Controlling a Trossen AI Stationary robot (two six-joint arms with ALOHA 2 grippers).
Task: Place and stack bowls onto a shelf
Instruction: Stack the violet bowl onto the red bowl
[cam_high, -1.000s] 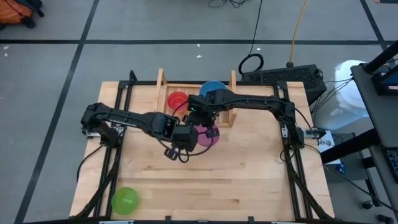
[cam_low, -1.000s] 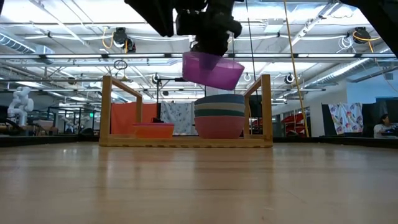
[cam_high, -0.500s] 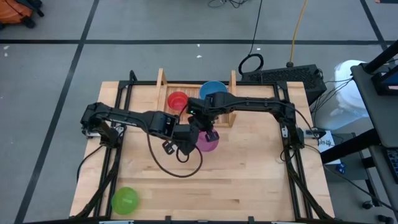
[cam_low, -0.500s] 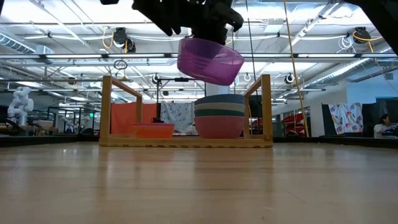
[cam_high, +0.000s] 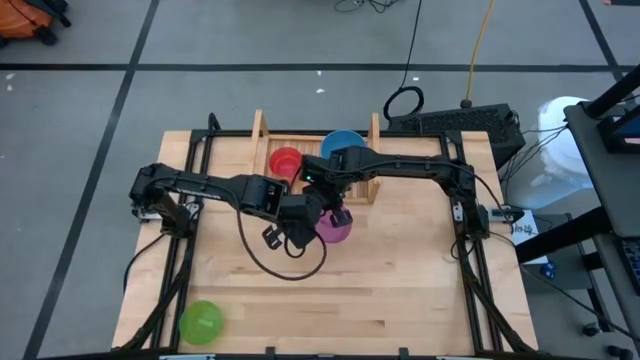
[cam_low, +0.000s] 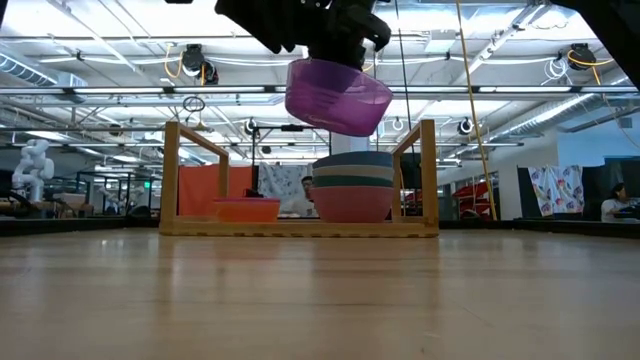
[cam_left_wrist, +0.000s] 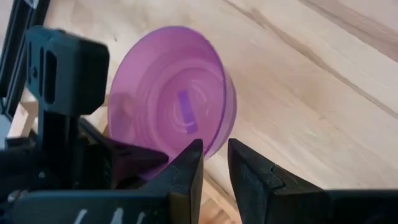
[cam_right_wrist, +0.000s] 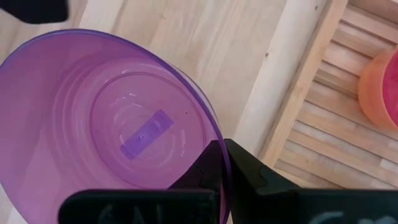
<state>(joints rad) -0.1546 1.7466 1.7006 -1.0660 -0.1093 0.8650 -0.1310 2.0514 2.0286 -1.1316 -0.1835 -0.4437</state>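
The right gripper (cam_right_wrist: 222, 163) pinches the purple bowl's (cam_low: 337, 96) rim (held tilted, well above the table). The bowl stack (cam_low: 354, 186) on the shelf (cam_low: 428, 170) lies below and just beyond it. The left gripper (cam_left_wrist: 214, 165), narrowly parted, sits beside the bowl.

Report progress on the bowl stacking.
Done: a stack of bowls and a red bowl sit on the shelf. In hand: the right gripper holds the purple bowl by its rim, lifted, the left gripper beside it. Left: shelve it, then the green bowl.
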